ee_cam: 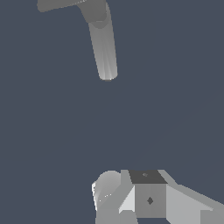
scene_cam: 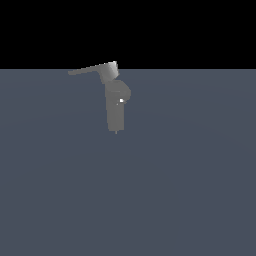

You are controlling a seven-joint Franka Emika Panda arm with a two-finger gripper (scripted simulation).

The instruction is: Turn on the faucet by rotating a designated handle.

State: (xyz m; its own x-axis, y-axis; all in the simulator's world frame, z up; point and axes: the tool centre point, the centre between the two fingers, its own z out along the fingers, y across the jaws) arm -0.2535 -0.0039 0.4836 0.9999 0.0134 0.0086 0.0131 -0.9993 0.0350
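The faucet [scene_cam: 116, 112] is a small matte grey upright column with a rounded bulge, a tiny white dot and a thin pin at its foot, standing on the flat blue-grey floor. Its handle [scene_cam: 90, 69] is a thin flat bar running from a blocky hub at the column's top toward the exterior view's left. The arm does not appear in the exterior view. The wrist view holds the faucet column [ee_cam: 104, 48] and part of the handle [ee_cam: 57, 4], well apart from my gripper [ee_cam: 146, 177]. Only grey blocky parts of the gripper show at the frame edge, and the finger gap is not readable.
A plain blue-grey floor [scene_cam: 190, 190] spreads around the faucet, meeting a black background at the horizon. No other objects are visible.
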